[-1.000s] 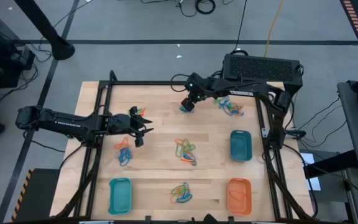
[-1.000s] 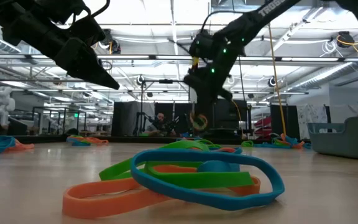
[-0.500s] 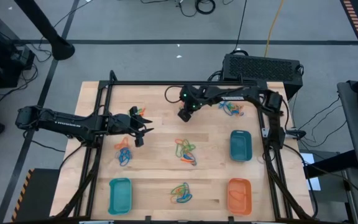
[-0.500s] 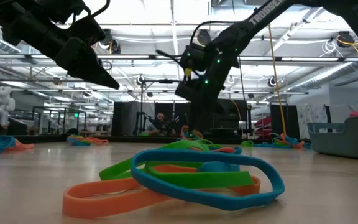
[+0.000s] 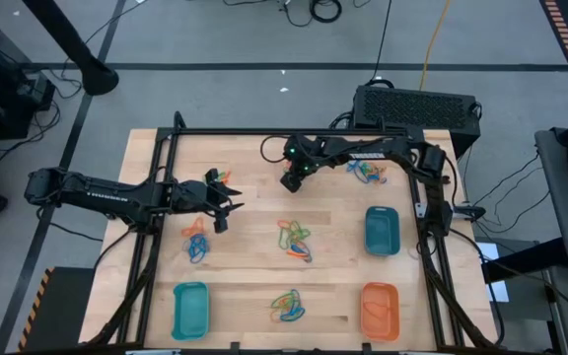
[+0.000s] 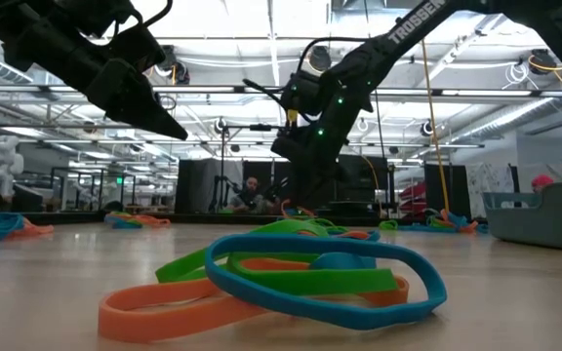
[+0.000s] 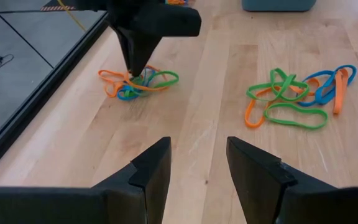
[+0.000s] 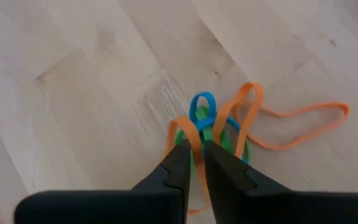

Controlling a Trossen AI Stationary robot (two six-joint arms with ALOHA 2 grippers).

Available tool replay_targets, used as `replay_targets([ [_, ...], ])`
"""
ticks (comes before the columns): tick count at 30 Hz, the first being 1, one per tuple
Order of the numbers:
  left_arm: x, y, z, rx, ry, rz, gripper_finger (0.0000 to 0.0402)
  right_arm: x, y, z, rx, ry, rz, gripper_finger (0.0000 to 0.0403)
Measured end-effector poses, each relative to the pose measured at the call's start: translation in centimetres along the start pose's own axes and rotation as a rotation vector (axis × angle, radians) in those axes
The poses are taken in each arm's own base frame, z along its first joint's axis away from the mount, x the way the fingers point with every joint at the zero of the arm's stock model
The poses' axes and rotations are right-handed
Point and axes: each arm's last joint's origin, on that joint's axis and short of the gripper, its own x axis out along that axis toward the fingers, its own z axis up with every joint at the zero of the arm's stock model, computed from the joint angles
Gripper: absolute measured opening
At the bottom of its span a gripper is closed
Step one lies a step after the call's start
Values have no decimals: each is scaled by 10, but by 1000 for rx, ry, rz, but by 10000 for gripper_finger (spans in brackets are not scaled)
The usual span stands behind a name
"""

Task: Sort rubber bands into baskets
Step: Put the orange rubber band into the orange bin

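Note:
My right gripper (image 5: 290,183) stands at the table's far middle, tipped steeply down, shut on a small clump of orange, green and blue rubber bands (image 8: 229,121) that lies on the wood. My left gripper (image 7: 197,155) hovers open above the table's left side with nothing between its fingers. More clumps of rubber bands lie loose at the left (image 5: 197,243), middle (image 5: 295,240), near middle (image 5: 287,307) and far right (image 5: 367,172). The baskets are two teal ones (image 5: 190,308) (image 5: 382,230) and an orange one (image 5: 380,309). My right gripper pinches the clump's near part (image 8: 197,134) between its two fingertips, which stand almost together. The fingers come from above, slanting down from the table's right. The clump rests on the table, its orange loops (image 8: 303,118) lying slack and spread out beyond the fingertips.
A black frame rail (image 5: 284,132) runs along the table's far edge and down both sides. A black box (image 5: 417,105) sits behind the far right corner. Bare wood lies between the clumps. In the low view a clump (image 6: 281,278) fills the foreground.
My right gripper has come down and a little toward the table's left and near edge with the clump. The clump hung clear below the fingers then; now it lies on the table. My left gripper has kept still.

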Motion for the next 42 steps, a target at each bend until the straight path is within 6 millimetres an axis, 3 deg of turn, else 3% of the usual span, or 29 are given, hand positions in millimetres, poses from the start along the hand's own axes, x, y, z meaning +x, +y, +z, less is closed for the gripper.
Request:
replay_targets([
  [4, 0, 0, 0, 0, 0, 0, 164, 0, 0, -1, -17, 11, 0, 6],
  [7, 0, 0, 0, 0, 1, 0, 164, -1, 2, -3, -20, 24, 7, 5],
  [14, 0, 0, 0, 1, 1, 0, 164, -22, 16, -3, -42, 29, 70, 1],
  [27, 0, 0, -1, 2, 10, 0, 164, -101, 49, -8, -107, -29, 121, 0],
  [33, 0, 0, -1, 1, 9, 0, 164, -132, 46, -10, -81, -108, -66, 0],
  [36, 0, 0, -1, 0, 9, 0, 164, -130, 46, -10, -79, -80, 6, 0],
  [42, 0, 0, -1, -7, 10, 0, 164, -91, 63, -26, -127, 98, 69, 0],
])
